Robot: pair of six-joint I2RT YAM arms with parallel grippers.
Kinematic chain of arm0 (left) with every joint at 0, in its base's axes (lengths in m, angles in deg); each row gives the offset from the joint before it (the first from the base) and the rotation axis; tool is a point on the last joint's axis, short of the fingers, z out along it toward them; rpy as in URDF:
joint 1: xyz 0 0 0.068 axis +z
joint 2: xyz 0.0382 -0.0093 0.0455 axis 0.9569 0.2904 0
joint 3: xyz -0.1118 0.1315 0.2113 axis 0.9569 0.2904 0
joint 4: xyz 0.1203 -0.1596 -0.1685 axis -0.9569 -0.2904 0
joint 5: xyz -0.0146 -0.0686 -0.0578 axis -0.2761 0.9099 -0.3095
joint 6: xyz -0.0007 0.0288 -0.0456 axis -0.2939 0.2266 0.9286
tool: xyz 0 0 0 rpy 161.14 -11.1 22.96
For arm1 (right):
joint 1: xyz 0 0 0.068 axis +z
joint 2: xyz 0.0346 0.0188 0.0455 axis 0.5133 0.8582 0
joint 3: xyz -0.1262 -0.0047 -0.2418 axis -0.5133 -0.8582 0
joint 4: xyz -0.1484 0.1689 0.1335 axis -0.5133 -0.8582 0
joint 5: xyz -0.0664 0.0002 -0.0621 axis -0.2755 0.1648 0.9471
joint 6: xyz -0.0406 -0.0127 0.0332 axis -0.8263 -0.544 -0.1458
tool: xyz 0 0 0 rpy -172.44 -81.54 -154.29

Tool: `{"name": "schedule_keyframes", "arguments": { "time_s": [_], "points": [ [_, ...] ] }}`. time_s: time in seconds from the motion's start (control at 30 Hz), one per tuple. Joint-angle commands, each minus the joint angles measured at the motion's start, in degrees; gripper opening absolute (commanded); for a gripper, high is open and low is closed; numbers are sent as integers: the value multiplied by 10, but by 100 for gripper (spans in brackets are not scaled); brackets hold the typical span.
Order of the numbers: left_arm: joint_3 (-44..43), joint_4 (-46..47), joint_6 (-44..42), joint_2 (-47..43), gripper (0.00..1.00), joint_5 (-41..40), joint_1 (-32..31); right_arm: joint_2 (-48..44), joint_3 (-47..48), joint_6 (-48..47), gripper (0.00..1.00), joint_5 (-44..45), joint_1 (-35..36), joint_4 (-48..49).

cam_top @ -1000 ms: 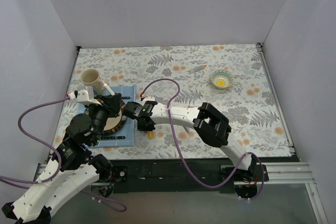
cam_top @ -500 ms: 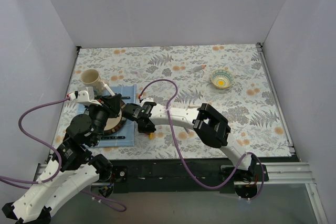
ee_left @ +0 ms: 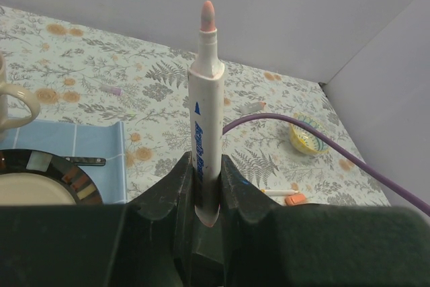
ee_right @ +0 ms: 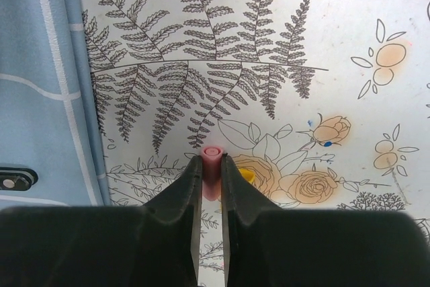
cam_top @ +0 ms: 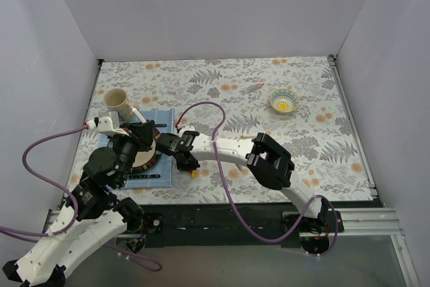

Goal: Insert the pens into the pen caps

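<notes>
- The white-pink pen [ee_left: 205, 99] is held upright by the closed left pincer [ee_left: 205, 166], with its pink tip pointed up.
- A small pink cap [ee_right: 212, 154] is clamped between the jaws of the right pincer [ee_right: 211, 169] (whether the cap touches the tabletop [ee_right: 302, 45] cannot be told).
- A yellow cap [ee_right: 248, 177] is seen lying just beside that pincer, with the blue cloth [ee_right: 40, 65] on its other side.

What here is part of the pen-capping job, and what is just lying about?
Job: white-pink pen in the left tool, pink cap in the right tool, yellow cap, orange cap, pale pen, purple pen.
Lying about: mug, plate, blue cloth, small bowl, grey stick.
</notes>
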Motion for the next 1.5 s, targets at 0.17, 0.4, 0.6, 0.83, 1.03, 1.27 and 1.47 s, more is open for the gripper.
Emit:
{"name": "schedule_keyframes", "arguments": {
  "time_s": [0.17, 0.4, 0.6, 0.83, 1.03, 1.27, 1.47],
  "points": [
    [-6, 4, 11, 24, 0, 29, 1, -24, -87, -109, 3, 52, -41, 98],
    [-28, -29, 53, 78, 0, 104, 1, -93, -169, -163, 1, 48, -99, 155],
    [-4, -33, 134, 132, 0, 289, 1, -179, -273, -201, 1, 10, -146, 234],
    [107, 141, 177, 156, 0, 505, 0, -286, -352, -247, 1, -16, -166, 290],
    [106, 171, 153, 188, 0, 561, 0, -398, -391, -257, 1, -33, -180, 320],
    [126, 215, 157, 226, 0, 584, 0, -501, -432, -247, 1, -77, -181, 371],
    [144, 286, 175, 249, 0, 635, -1, -594, -494, -227, 1, -107, -181, 459]
  ]
}}
